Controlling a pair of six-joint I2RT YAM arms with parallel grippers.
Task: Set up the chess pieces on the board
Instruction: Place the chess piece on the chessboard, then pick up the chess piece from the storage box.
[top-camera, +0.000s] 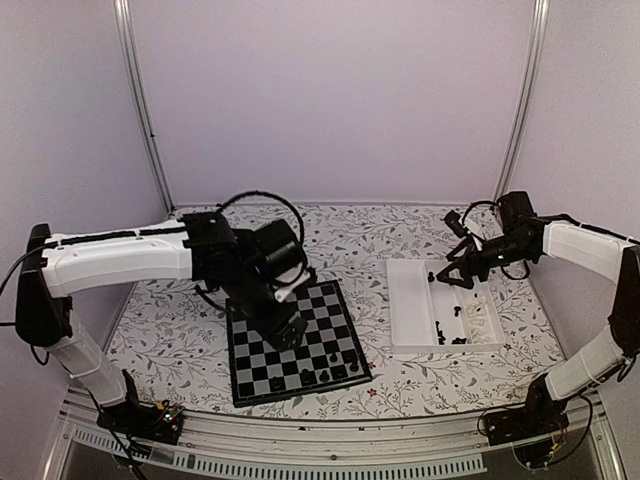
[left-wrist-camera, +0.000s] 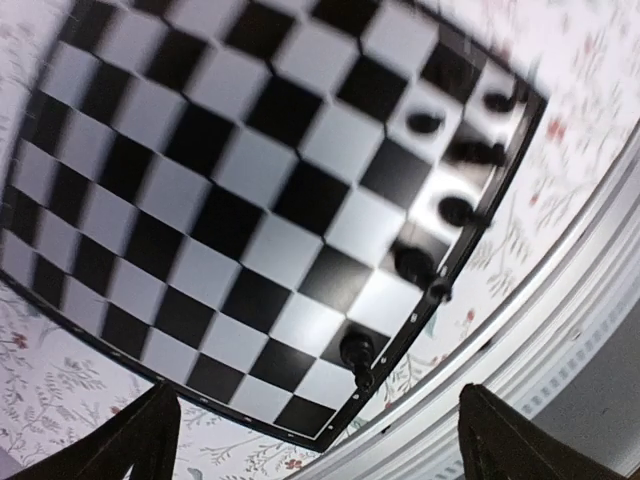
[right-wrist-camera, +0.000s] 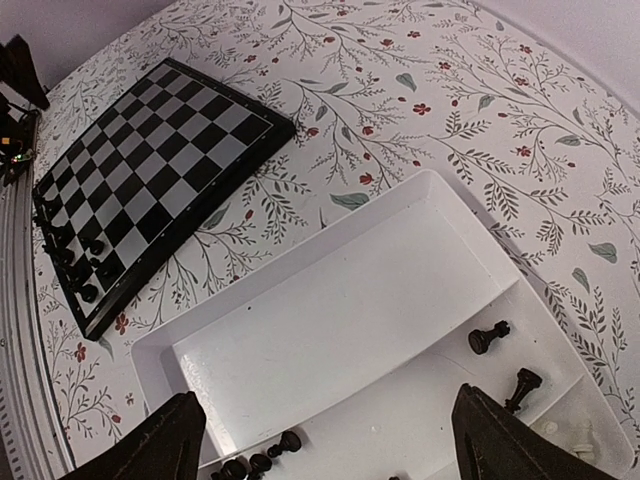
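White tray (right-wrist-camera: 330, 300) holding loose chess pieces (right-wrist-camera: 488, 340), left end effector (left-wrist-camera: 318, 400) wide, right end effector (right-wrist-camera: 327, 400) wide

Board (left-wrist-camera: 250, 200) is glossy and smooth, throws glare. Tray (right-wrist-camera: 360, 300) is smooth white plastic with a slight sheen; pieces (left-wrist-camera: 356, 350) are black or white and shiny. Table cover (right-wrist-camera: 420, 100) is matt, floral print, looks like cloth.

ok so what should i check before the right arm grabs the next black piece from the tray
1. Right jaws open and empty: ok.
2. Right jaws over the tray: ok.
3. Black pieces left in the tray: ok, several.
4. Left jaws clear of the board: not ok, they hover open above it.
5. Placed pieces upright on their squares: ok.
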